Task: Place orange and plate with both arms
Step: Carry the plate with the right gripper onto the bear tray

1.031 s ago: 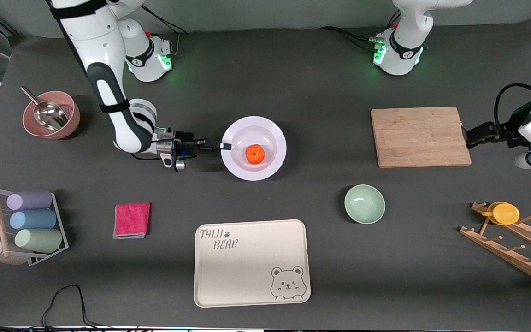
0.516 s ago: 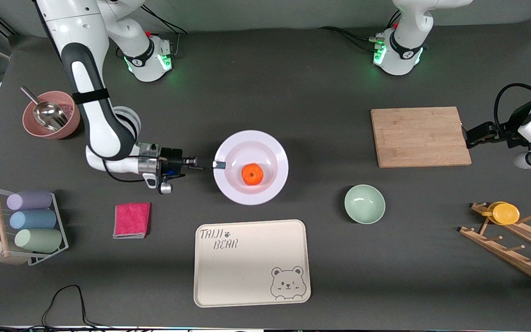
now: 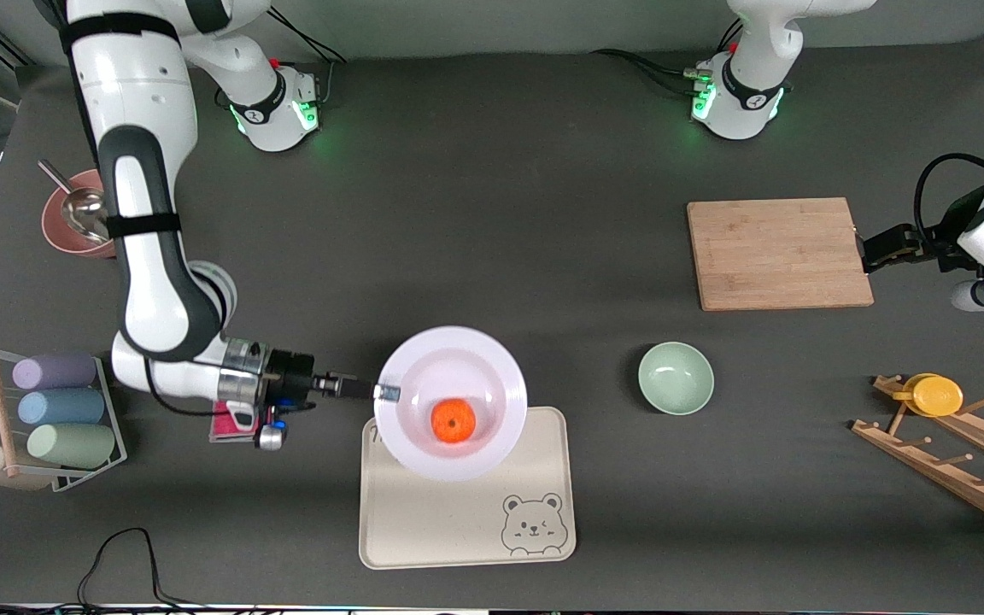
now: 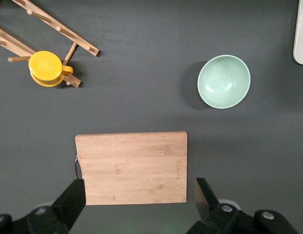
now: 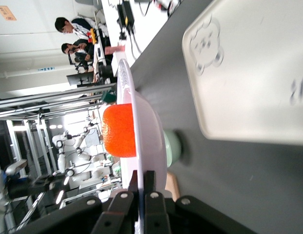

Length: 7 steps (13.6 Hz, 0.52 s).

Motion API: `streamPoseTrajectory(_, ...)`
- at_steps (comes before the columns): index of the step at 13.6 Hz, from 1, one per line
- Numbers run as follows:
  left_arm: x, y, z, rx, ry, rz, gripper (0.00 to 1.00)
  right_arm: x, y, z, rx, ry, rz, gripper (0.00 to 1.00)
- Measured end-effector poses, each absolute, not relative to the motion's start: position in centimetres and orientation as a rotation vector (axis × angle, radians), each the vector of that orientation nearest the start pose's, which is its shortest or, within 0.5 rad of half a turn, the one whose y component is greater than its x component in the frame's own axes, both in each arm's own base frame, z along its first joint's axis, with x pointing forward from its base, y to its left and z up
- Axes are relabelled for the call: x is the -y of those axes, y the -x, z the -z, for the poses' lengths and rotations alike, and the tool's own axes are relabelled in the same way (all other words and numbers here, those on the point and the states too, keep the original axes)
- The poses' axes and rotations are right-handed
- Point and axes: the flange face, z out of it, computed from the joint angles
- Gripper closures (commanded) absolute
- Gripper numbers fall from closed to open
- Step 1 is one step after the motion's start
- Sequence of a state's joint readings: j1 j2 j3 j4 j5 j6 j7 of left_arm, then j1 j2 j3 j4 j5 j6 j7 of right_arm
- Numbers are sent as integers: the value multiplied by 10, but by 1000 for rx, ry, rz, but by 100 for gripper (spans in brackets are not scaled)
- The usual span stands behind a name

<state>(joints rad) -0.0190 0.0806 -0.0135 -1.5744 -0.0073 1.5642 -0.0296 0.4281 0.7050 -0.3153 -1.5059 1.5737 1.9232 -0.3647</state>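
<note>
My right gripper [image 3: 385, 392] is shut on the rim of the white plate [image 3: 492, 359], pinching it at the side toward the right arm's end of the table. The orange [image 3: 453, 421] rests in the plate's middle. The plate hangs level over the robot-side part of the cream bear tray [image 3: 466, 521]. In the right wrist view the plate [image 5: 146, 136] shows edge-on with the orange [image 5: 119, 130] on it, the right gripper [image 5: 144, 178] clamped on the rim, and a gap down to the tray [image 5: 249, 73]. My left gripper [image 3: 872, 252] waits, open and empty, by the cutting board's edge [image 4: 139, 192].
A wooden cutting board [image 3: 778, 253] and a pale-green bowl [image 3: 676, 377] lie toward the left arm's end, with a wooden rack holding a yellow cup [image 3: 936, 395]. Toward the right arm's end are a pink cloth [image 3: 231, 431], a rack of pastel cups [image 3: 48, 418] and a pink bowl with a scoop [image 3: 73, 226].
The right arm has carried the plate with the orange from the table's middle toward the front camera, and it now hangs over the tray. The left arm has not moved.
</note>
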Motion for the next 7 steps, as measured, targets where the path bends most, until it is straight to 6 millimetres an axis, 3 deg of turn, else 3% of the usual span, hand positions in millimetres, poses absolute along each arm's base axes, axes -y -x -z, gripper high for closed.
streamPoseTrajectory(4, 21, -575, -577, -8, 3144, -143, 0, -174, -747, -252, -278, 1927, 32, 100)
streamPoseTrajectory(7, 21, -575, -577, -8, 3144, -143, 0, -175, -761, -231, -275, 1865, 26, 100)
